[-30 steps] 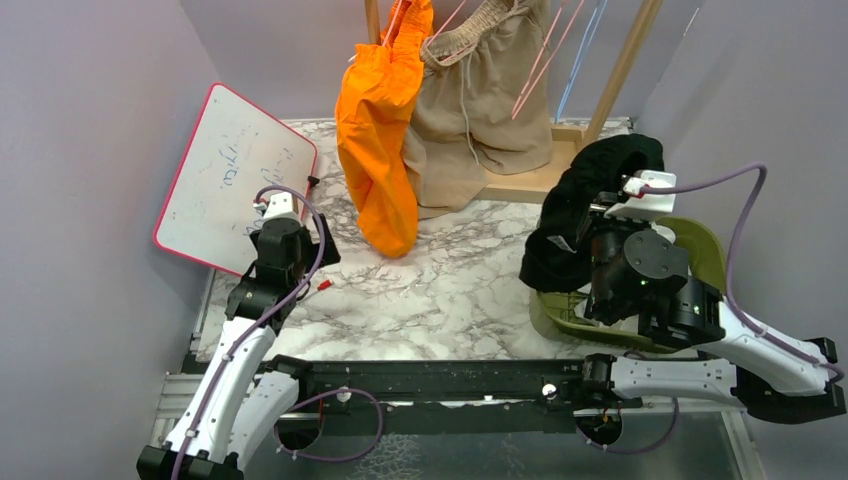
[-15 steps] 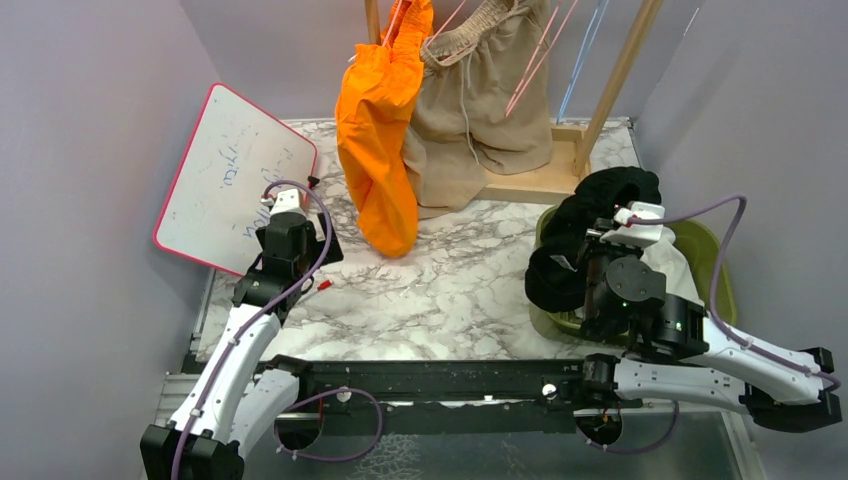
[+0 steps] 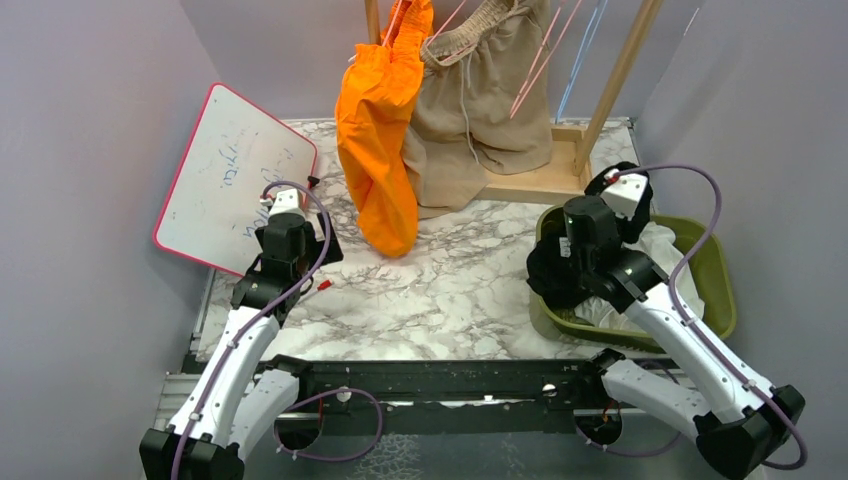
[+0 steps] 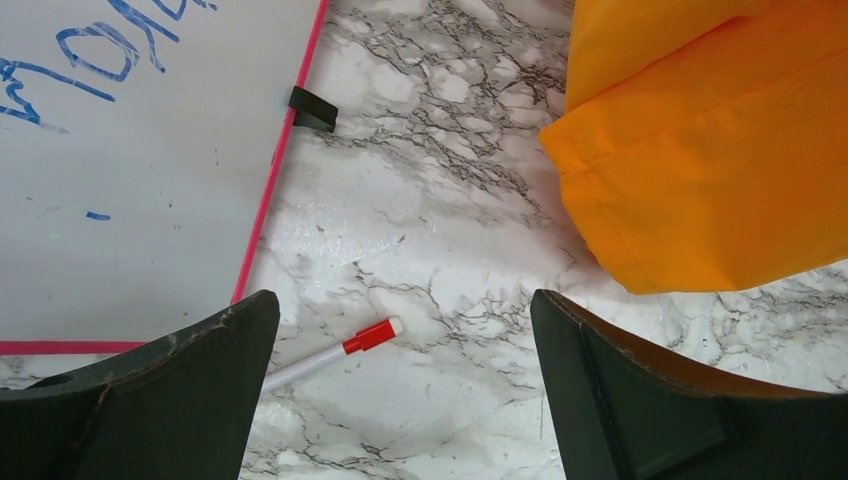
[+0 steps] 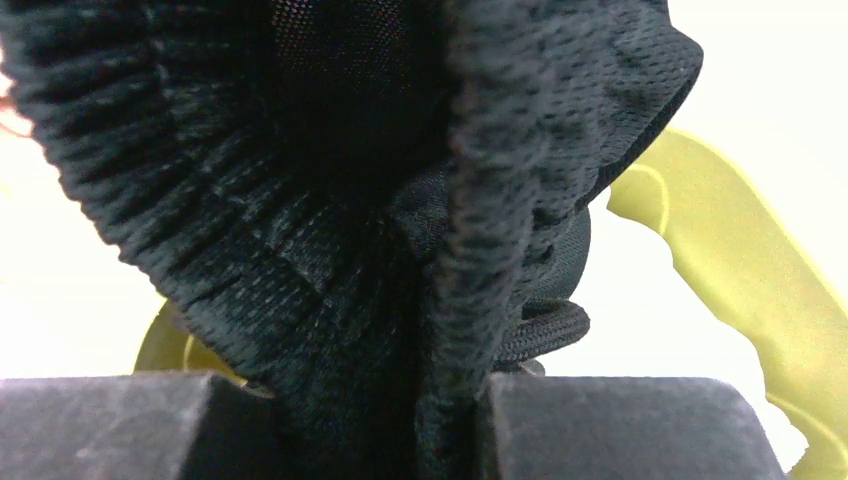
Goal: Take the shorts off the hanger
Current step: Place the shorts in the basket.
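1. The right gripper [image 5: 450, 405] is clamped on the black mesh shorts [image 5: 330, 200]. The ribbed elastic waist is bunched between its two dark fingers and fills most of the right wrist view.
2. From above, the black mesh shorts [image 3: 552, 272] hang off that gripper over the near left corner of an olive-green plastic basket [image 3: 716, 292]. Part of the fabric drapes over the basket's rim.
3. A pair of soft white shorts [image 3: 664, 250] lies crumpled inside the basket, just right of the right arm.
4. The basket's yellowish-green rim [image 5: 720, 235] shows behind the black fabric in the wrist view.
5. The left gripper [image 4: 400, 300] hovers with its fingers spread wide and nothing between them, above the marble-patterned table [image 4: 440, 200].
6. Below it a white marker pen with a red cap [image 4: 345, 348] lies on the marble, beside the pink-framed whiteboard [image 4: 130, 150] with blue writing.
7. The bright orange shorts [image 3: 378, 130] hang from the tall wooden rack [image 3: 615, 75] at the back, and their lower end reaches down to about the tabletop.
8. The orange hem [image 4: 710, 150] is to the right of the left gripper, well apart from its fingers.
9. The tan shorts with a drawstring waist [image 3: 480, 100] hang just right of the orange pair and touch it, among thin pink and blue hangers [image 3: 540, 55].
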